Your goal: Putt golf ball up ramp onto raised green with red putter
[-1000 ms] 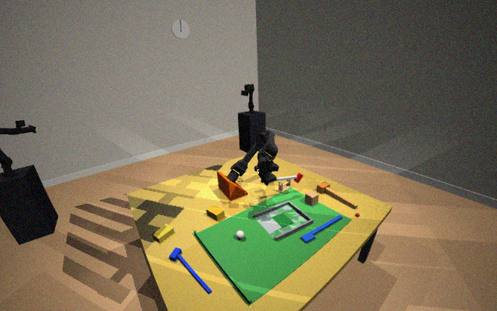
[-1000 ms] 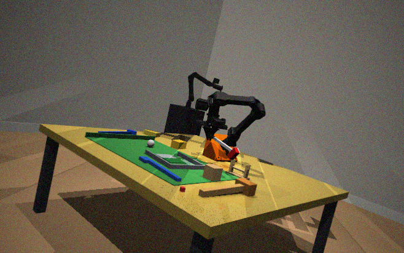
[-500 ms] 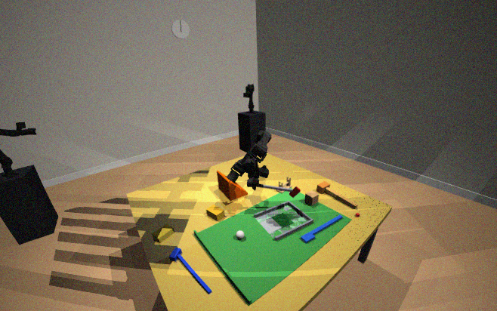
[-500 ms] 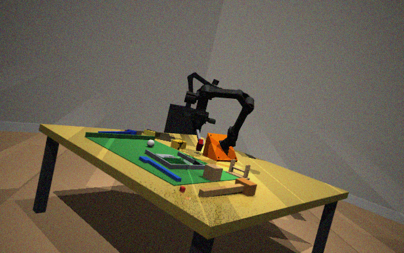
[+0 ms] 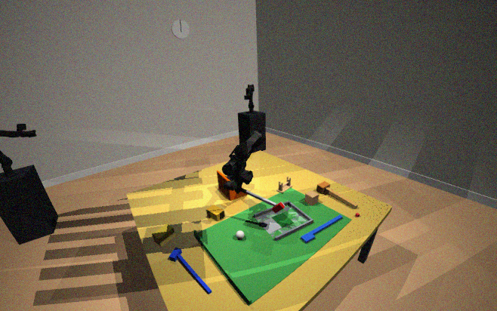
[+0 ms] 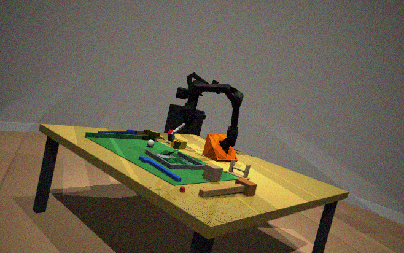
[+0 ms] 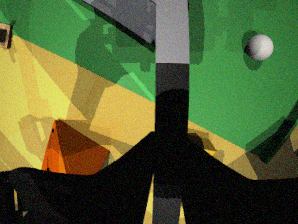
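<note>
My gripper [image 5: 240, 189] [image 6: 187, 120] [image 7: 165, 137] is shut on the grip of the red putter and holds it above the table. The putter's pale shaft [image 5: 260, 198] [image 6: 178, 128] [image 7: 172, 32] slants down from the fingers to its red head [image 5: 278, 207] [image 6: 170, 132]. In the top view the head appears over the back of the grey-walled ramp and green [image 5: 294, 229] [image 6: 188, 167] [image 7: 127, 19]; in the exterior view it is raised behind the ball. The head is out of the wrist view. The white golf ball [image 5: 240, 235] [image 6: 150, 143] [image 7: 260, 47] rests on the green mat [image 5: 260, 275] [image 6: 107, 142], beside the ramp.
A blue club [image 5: 325, 227] [image 6: 163, 170] lies beside the walled green, another blue club [image 5: 194, 273] off the mat. A wooden block [image 5: 312, 198] [image 6: 212, 172], small rack [image 5: 285, 186] [image 6: 240, 170], wooden mallet [image 5: 341, 198] [image 6: 222, 190] and yellow block [image 5: 215, 214] [image 6: 178, 144] stand or lie around.
</note>
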`<control>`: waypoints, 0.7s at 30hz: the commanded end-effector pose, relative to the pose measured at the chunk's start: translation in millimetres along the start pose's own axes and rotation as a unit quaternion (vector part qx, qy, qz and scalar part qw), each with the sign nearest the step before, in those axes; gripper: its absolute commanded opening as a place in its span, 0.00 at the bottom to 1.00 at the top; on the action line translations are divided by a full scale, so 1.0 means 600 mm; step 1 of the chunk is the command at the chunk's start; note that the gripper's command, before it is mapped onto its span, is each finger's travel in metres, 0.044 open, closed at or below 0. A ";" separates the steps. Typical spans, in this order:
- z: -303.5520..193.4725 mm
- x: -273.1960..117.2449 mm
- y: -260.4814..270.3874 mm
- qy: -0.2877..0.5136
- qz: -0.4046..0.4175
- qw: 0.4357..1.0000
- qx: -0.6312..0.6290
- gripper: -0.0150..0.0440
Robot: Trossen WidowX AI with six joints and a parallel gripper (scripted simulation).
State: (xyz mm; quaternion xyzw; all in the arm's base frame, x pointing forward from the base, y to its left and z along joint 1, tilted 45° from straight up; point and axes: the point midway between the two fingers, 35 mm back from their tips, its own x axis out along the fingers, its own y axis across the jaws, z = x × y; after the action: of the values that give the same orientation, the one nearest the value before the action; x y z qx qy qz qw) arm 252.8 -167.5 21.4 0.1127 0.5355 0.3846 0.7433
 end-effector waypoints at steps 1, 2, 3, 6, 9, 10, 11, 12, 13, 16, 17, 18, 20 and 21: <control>-0.028 -0.003 -0.030 0.002 -0.004 0.999 0.052 0.25; -0.037 -0.003 -0.038 0.003 -0.005 0.998 0.066 0.25; -0.045 -0.003 -0.045 0.004 -0.005 0.997 0.079 0.25; -0.072 -0.003 -0.067 0.007 -0.006 0.993 0.120 0.25; -0.101 -0.001 -0.087 0.009 -0.007 0.987 0.161 0.25; -0.110 -0.001 -0.093 0.010 -0.007 0.985 0.175 0.25; -0.120 0.000 -0.099 0.011 -0.007 0.982 0.188 0.25; -0.130 0.001 -0.105 0.012 -0.007 0.979 0.201 0.25; -0.140 0.002 -0.111 0.012 -0.007 0.977 0.215 0.25; -0.170 0.007 -0.128 0.014 -0.006 0.967 0.254 0.25; -0.180 0.008 -0.133 0.015 -0.006 0.963 0.267 0.25; -0.191 0.010 -0.138 0.016 -0.006 0.960 0.280 0.25; -0.205 0.013 -0.144 0.017 -0.005 0.955 0.297 0.25; -0.206 0.013 -0.145 0.017 -0.005 0.954 0.299 0.25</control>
State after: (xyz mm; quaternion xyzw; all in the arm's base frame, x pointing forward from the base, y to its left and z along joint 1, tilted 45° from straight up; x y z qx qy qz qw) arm 188.2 -245.8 -77.1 0.3075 0.6345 0.2198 0.6742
